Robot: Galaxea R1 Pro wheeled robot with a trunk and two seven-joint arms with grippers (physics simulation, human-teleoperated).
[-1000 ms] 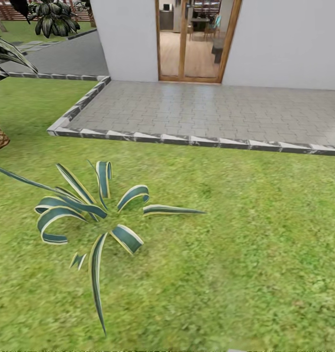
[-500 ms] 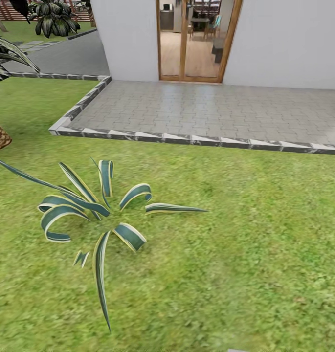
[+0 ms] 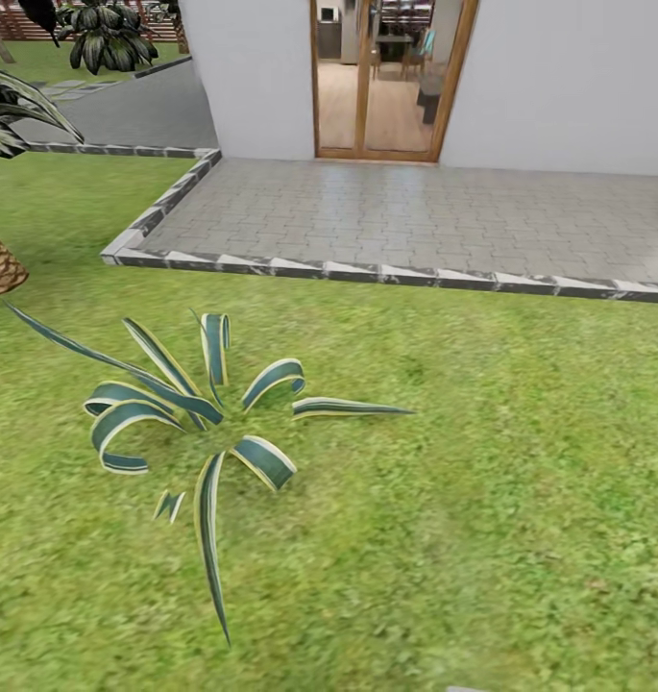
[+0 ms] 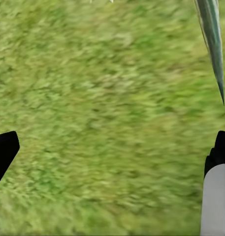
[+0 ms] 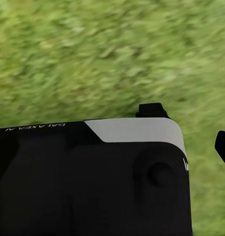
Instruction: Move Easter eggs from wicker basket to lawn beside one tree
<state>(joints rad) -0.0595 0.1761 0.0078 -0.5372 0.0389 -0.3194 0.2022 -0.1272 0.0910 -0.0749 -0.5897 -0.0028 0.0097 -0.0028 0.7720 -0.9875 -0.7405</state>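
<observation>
- The head view is looking down on the lawn (image 3: 482,500), where a striped spiky plant (image 3: 199,423) is spreading low beside a grey paved patio (image 3: 415,216) and a white house (image 3: 559,77).
- No eggs, basket or grey-trunked tree are appearing here, so the search risks drifting the wrong way.
- The left claw (image 4: 112,167) is gaping wide over grass, holding nothing.
- I cannot tell the right claw's (image 5: 191,128) opening.
- Rolling forward risks trampling the plant.

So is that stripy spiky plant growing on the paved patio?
No, the striped plant grows from the lawn, short of the patio.
</observation>
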